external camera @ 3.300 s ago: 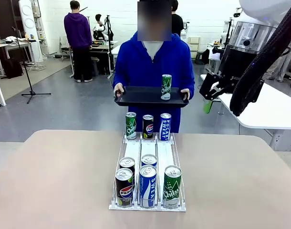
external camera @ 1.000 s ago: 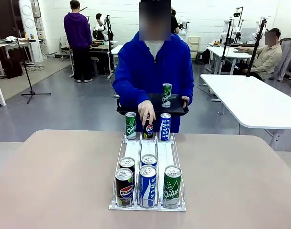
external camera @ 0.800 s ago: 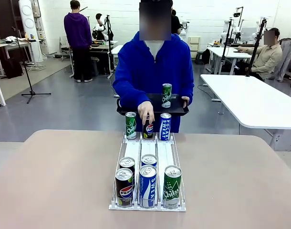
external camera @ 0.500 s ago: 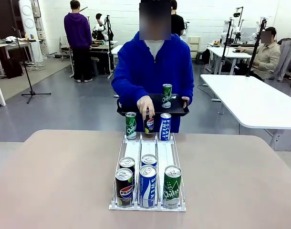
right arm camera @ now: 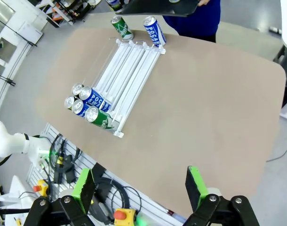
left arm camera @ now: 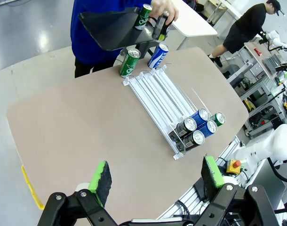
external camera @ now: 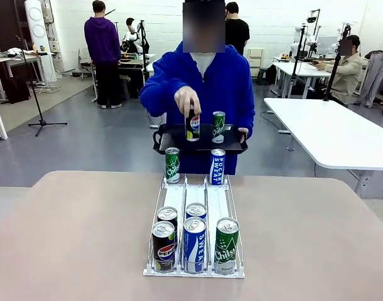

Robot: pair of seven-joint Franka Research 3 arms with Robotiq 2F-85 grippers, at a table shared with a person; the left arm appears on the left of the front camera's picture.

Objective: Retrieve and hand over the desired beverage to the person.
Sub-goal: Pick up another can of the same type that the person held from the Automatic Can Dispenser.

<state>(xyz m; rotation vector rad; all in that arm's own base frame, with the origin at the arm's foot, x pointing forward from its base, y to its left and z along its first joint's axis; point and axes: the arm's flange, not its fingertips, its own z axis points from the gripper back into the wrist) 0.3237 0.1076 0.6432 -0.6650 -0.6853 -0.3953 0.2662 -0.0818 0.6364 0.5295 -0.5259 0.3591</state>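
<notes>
Front view: person [external camera: 198,81] in a blue hoodie is standing at the far side of the tabletop [external camera: 66,238], upper centre of frame. One hand [external camera: 187,99] is gripping a Pepsi can [external camera: 193,125] by its top, just above a black tray [external camera: 172,143]. The other hand is holding the tray's right edge. A green Chilsung can [external camera: 218,126] is standing upright on the tray, beside the Pepsi can.

A white three-lane rack [external camera: 194,197] is sitting mid-tabletop. At its far end a green can [external camera: 172,165] and a Pocari Sweat can [external camera: 217,166] are standing in the outer lanes. Five cans are bunching at the near end, with a Pepsi [external camera: 164,246], a Pocari [external camera: 194,244] and a Chilsung [external camera: 226,245] in the front row.

Left wrist view: left pincer [left arm camera: 156,178] is hanging released, pads wide apart, holding nothing, high above the tabletop edge, rack lying diagonally at centre. This view is catching the hand and tray at upper centre.

Right wrist view: right pincer [right arm camera: 140,183] is likewise released and holding nothing. The tray is showing here as an edge at the top.
</notes>
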